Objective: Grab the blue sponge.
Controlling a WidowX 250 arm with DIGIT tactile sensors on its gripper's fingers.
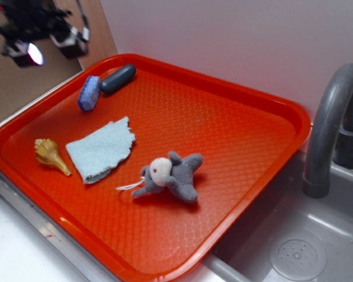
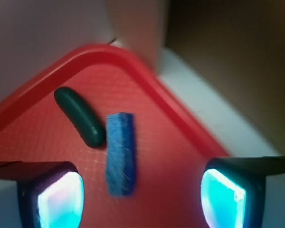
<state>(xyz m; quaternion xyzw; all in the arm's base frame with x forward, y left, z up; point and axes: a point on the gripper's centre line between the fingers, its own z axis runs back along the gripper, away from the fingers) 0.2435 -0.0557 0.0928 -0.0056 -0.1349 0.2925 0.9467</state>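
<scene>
Hovering above the tray's (image 1: 247, 100) far-left corner, clear of everything: gripper (image 2: 142, 194), jaws wide apart and empty, pads lit cyan. Blue sponge (image 2: 120, 153) lying on its narrow edge below, between the pads in the wrist view though nearer one side, just beside a dark oval bar (image 2: 80, 116), perhaps touching it at one end. Probably lined up this way for a straight drop astride the sponge; bar close enough to get nudged. Well apart, mid-tray: pale cloth (image 1: 101, 149), shell (image 1: 51, 155), plush toy (image 1: 169, 175). Sink (image 1: 294, 247) and faucet (image 1: 329, 123) to the side. No brands, labels or writing readable anywhere.
</scene>
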